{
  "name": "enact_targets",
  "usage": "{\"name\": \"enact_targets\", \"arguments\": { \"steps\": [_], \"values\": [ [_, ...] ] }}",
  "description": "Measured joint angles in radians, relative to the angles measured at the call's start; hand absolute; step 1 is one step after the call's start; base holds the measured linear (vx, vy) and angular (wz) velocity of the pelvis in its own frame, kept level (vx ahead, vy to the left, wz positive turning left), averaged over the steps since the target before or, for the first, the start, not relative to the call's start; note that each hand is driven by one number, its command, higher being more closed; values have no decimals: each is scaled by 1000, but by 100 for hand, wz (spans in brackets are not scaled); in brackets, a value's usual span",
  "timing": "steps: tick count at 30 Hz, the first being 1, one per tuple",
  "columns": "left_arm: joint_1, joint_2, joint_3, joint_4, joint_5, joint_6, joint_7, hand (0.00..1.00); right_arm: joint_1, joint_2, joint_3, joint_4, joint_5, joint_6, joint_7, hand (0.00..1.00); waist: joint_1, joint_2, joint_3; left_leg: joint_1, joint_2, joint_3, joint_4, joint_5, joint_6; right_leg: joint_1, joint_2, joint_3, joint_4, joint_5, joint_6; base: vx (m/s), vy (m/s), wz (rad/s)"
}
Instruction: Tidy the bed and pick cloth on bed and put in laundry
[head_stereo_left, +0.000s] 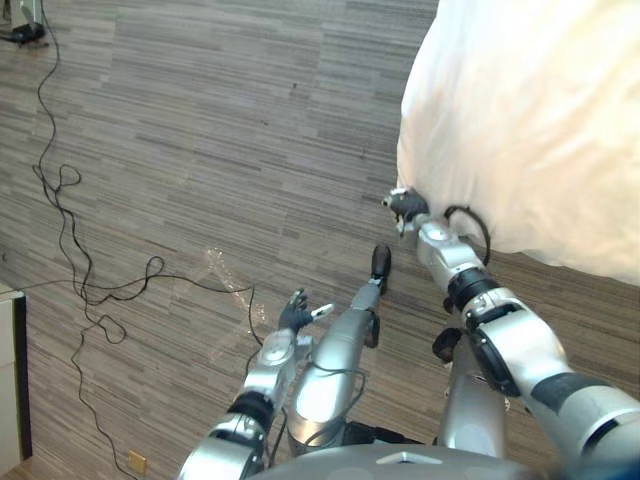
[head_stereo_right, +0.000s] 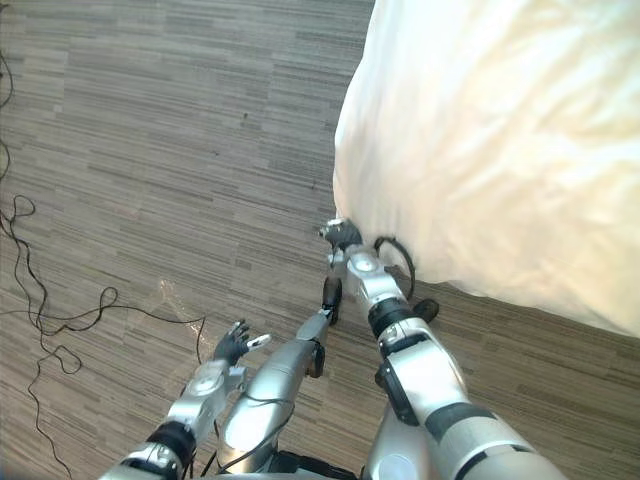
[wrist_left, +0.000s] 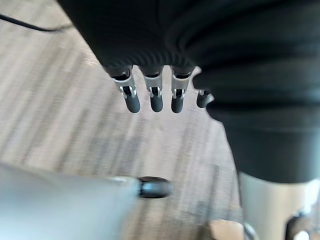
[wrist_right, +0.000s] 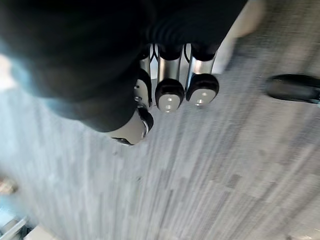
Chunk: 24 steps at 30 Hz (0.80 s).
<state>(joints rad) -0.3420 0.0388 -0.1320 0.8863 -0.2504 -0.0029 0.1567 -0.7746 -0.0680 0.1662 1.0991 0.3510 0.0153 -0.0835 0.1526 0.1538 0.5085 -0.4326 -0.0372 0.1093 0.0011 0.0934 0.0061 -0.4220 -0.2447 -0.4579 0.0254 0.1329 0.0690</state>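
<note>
Wrist views: right hand (wrist_right: 170, 80) curled, empty; left hand (wrist_left: 156, 95) slack. Eye views: white rumpled bedding (head_stereo_left: 520, 120) right, grey plank floor (head_stereo_left: 200, 150).

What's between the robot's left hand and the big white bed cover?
Bare wood floor, then the right hand at the edge of the bed cover; the left hand hangs over the floor. The left eye view shows it.

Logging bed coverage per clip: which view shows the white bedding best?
Right eye view: the white bedding spreads across its upper right, its edge by the right hand. The left eye view catches a smaller corner of it; the wrist views face the floor.
</note>
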Motion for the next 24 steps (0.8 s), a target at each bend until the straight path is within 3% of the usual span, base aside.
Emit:
{"name": "enact_targets", "arguments": {
  "steps": [3, 6, 13, 18, 24],
  "values": [
    [-60, 9, 24, 0, -33, 40, 34, 0, 92, -29, -77, 19, 4, -19, 2, 100, -56, -37, 9, 36, -5, 52, -25, 0, 0, -12, -5, 62, 12, 3, 4, 44, 47, -50],
    [-74, 24, 24, 1, -90, 83, 57, 0, 209, -75, -129, -24, 42, -40, 15, 100, -130, -70, 13, 99, -1, 95, -55, -3, -3, 11, 1, 102, 11, 5, 5, 68, 9, -47],
    [-36, 53, 7, -3, -122, 122, 64, 0, 428, -79, -223, -71, 68, -44, 63, 100, -221, -90, 6, 250, 34, 153, -70, -33, -25, 129, 42, 146, -7, -5, 2, 108, -35, -36],
    [56, 89, -18, 0, -121, 147, 55, 0, 539, -71, -286, -60, 82, -43, 58, 100, -254, -106, -45, 319, 56, 183, -70, -55, -30, 207, 75, 164, -61, -3, 2, 84, -54, -23],
    [191, 99, -15, 9, -82, 176, 15, 0, 693, -72, -397, -60, 160, -61, 6, 100, -275, -121, -205, 450, 83, 214, -87, -92, -51, 340, 116, 175, -120, -6, 7, 117, -50, -21]
  ]
}}
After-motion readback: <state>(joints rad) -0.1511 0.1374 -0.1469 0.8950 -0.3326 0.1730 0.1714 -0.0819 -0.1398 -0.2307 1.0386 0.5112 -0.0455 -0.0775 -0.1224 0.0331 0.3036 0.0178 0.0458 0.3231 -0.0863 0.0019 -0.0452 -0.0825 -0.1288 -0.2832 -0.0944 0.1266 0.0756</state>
